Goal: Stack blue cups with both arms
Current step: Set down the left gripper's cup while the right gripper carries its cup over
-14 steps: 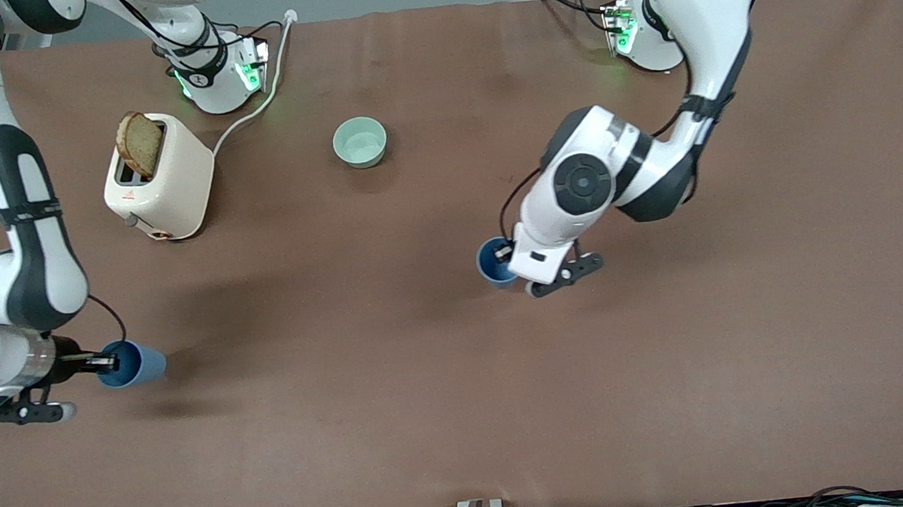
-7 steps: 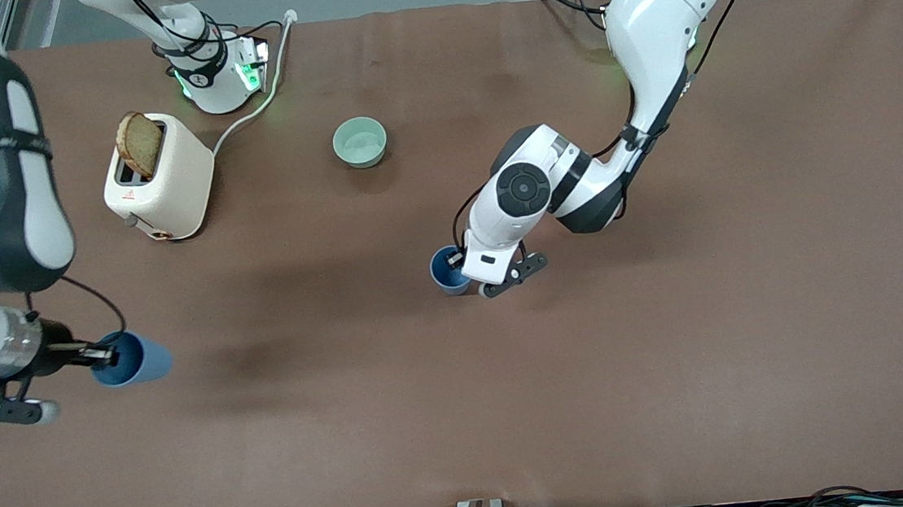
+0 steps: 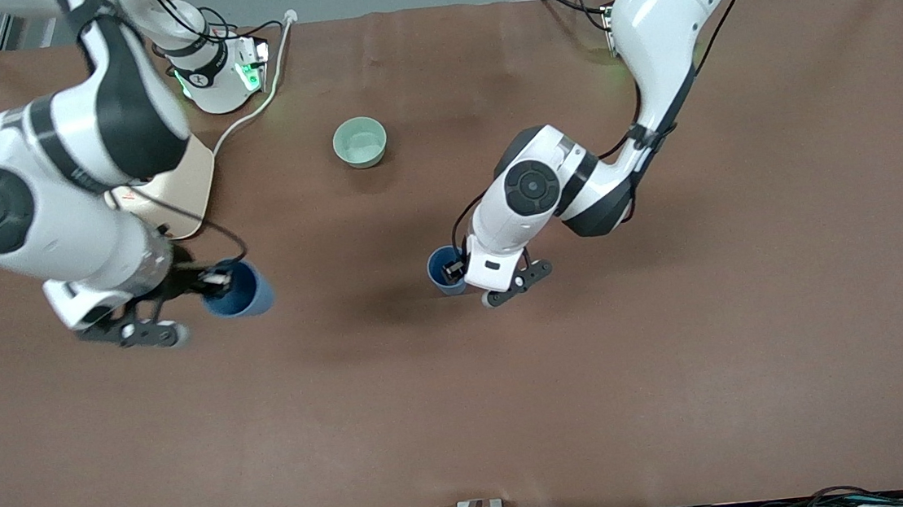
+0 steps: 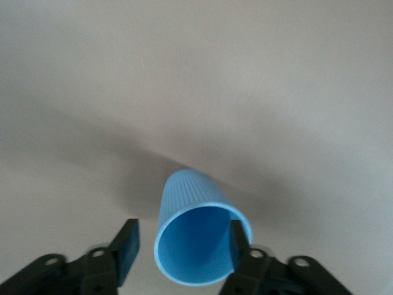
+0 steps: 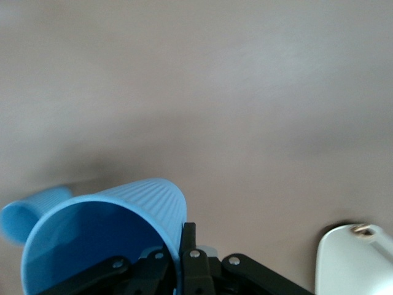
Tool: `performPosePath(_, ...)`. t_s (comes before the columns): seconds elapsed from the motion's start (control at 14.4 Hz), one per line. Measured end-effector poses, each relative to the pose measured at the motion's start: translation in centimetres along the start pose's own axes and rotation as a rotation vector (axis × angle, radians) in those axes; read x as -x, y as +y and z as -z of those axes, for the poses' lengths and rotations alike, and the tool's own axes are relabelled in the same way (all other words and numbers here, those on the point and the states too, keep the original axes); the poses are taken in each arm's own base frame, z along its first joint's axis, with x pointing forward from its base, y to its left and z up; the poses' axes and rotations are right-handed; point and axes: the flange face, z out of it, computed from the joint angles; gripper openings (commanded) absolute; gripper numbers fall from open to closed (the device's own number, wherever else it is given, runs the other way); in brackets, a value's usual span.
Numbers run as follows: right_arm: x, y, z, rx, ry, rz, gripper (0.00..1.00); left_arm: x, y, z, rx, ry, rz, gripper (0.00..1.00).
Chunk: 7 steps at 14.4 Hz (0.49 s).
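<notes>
Blue cup (image 3: 240,290) clamped in right end effector (image 3: 213,281), empty.

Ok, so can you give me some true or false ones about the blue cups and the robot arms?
1. There are two blue cups here. True: the first cup is toward the right arm's end of the table, and the second cup is nearer the middle.
2. The cups are already stacked. False: they are well apart, the first cup at the right gripper and the second cup at the left gripper.
3. The right gripper is pinching the first cup by its rim. True: one finger is inside the cup and one is outside.
4. One cup sits inside the green bowl. False: no cup is in the bowl, and both cups are nearer to the front camera than it is.
</notes>
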Motion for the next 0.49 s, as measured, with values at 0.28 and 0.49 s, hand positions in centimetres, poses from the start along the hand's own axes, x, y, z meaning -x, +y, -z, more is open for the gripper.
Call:
performPosePath(0.28,6.3,-10.2,-0.6,-0.042,-0.005,-0.034,0.01,-6.1,-4.1,15.8,-0.042,0.084,-0.046,1.00)
performPosePath(0.49,12.4,-18.6,-2.6,-0.067,0.024,-0.029,0.01,-9.9,-10.6,26.9,-0.083,0.143,-0.147,1.00)
